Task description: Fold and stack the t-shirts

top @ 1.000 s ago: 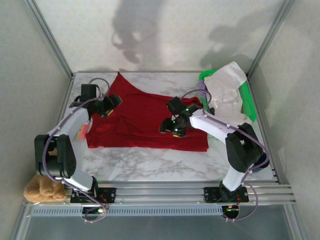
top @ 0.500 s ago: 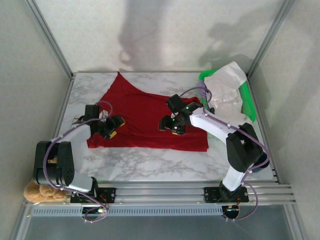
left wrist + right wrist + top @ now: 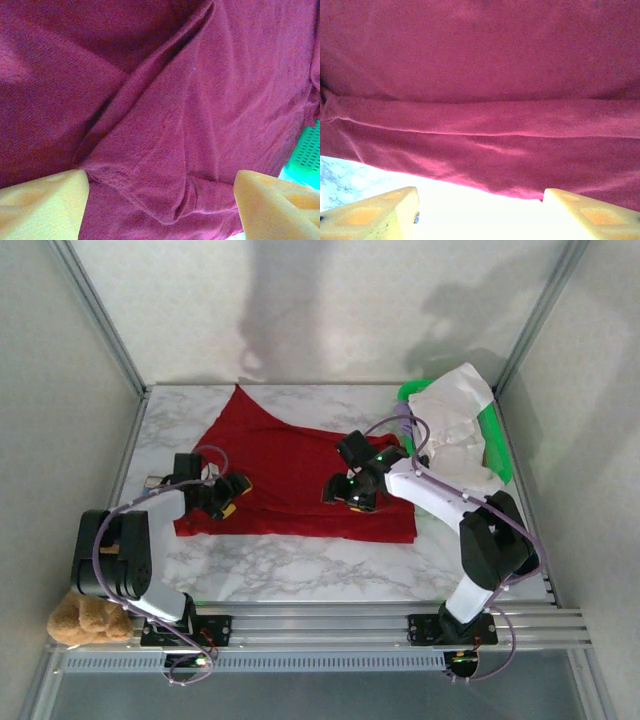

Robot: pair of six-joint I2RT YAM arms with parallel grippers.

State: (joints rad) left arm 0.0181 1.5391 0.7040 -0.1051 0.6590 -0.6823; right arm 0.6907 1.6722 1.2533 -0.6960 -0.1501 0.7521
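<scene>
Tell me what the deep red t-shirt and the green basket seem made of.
The deep red t-shirt looks like soft matte knit cloth, probably cotton: it creases and shows fuzzy texture. The green basket looks like hard plastic: a moulded grid of holes.

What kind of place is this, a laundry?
Likely a lab test booth, not a laundry: plain walls box in a marble-look table, robot arms are bolted to a metal rail, and a red t-shirt lies spread.

L end effector (image 3: 231, 495), R end effector (image 3: 346, 492): low, jaws apart.
</scene>
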